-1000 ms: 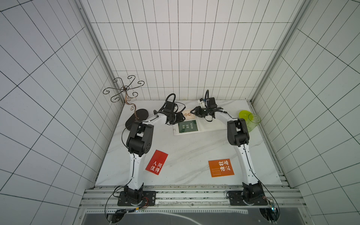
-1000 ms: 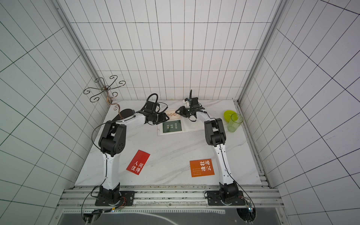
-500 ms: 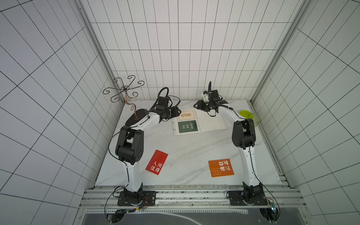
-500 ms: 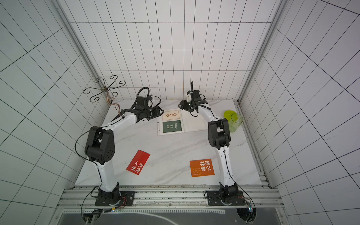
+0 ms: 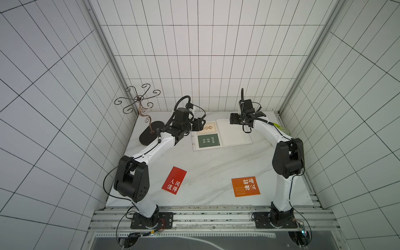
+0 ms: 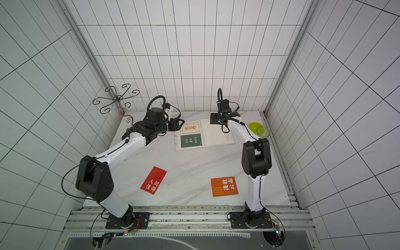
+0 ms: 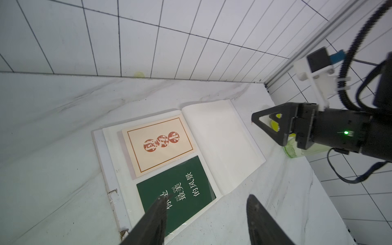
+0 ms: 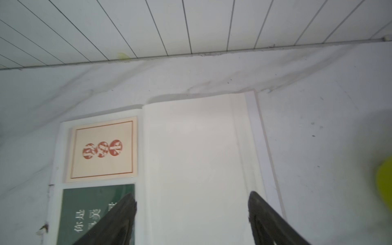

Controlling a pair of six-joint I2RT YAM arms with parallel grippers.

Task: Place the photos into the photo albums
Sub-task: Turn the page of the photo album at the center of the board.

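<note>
Open album (image 5: 234,136) holds cream card (image 5: 207,128) and green card (image 5: 208,140); left jaws and right jaws stand wide, empty. Next, probably: keep both grippers over the open album.

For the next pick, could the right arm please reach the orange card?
Probably yes: the orange card lies uncovered on that side, nothing near it, and the right pincer stands open, empty.

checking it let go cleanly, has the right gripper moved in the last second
Yes. The right gripper has shifted off the cream card, across to the far edge of the album, over its blank page.
</note>
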